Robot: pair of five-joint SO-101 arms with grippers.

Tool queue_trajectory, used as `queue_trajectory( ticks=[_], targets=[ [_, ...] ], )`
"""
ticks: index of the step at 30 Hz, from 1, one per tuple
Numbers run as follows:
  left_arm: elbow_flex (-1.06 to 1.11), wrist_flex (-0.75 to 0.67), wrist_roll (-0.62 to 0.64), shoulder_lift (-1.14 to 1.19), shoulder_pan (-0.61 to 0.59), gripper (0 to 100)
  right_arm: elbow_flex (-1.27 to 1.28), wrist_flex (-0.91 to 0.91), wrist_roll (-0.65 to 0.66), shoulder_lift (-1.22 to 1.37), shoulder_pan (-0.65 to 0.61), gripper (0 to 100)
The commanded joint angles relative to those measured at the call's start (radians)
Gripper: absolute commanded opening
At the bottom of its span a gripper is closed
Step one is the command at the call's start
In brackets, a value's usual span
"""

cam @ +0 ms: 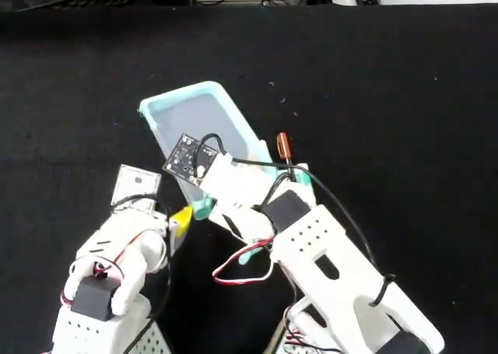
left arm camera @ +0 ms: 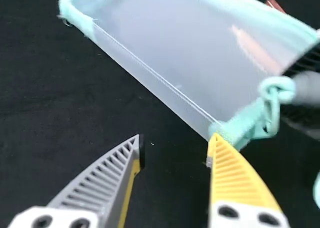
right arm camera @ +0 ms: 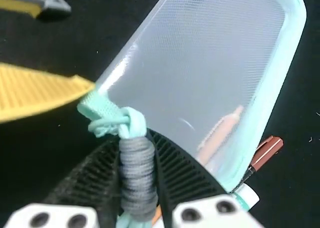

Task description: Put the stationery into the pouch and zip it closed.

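The translucent pouch (cam: 194, 120) with mint trim lies mid-table; it is also seen as the pouch (left arm camera: 185, 52) and the pouch (right arm camera: 210, 67). A peach pen (right arm camera: 220, 133) shows through its mesh. A brown-capped pen (right arm camera: 265, 150) (cam: 284, 145) pokes out along the pouch's long edge. My right gripper (right arm camera: 135, 145) (cam: 205, 205) is shut on the grey-wrapped zipper pull (right arm camera: 134, 173), just below its mint knot (right arm camera: 107, 118) at the pouch's near corner. My left gripper (left arm camera: 177, 138) (cam: 180, 218) is open, and its yellow fingertip (left arm camera: 220, 148) touches that same corner.
A black cloth covers the table (cam: 389, 97). The right arm's white body and cables (cam: 327, 261) stretch from the near right edge to the pouch. A white-and-teal pen end (right arm camera: 245, 195) lies next to the brown-capped one. Cluttered gear lines the far edge.
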Motion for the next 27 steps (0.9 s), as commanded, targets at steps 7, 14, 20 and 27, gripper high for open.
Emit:
queue_trajectory(
  ticks=[7,14,20,27],
  targets=[
    [-0.084,0.032,0.008,-0.005,0.054,23,-0.054,-0.023,-0.011,-0.01,0.012,1.2],
    [-0.028,0.006,0.005,-0.005,0.125,23,-0.053,-0.023,-0.009,-0.01,0.012,1.2],
    [0.045,-0.104,0.003,-0.005,-0.027,23,-0.05,-0.015,-0.009,-0.01,0.012,1.2],
    [0.045,-0.107,0.002,-0.005,-0.059,22,-0.036,-0.02,-0.006,-0.01,0.012,1.2]
  ],
)
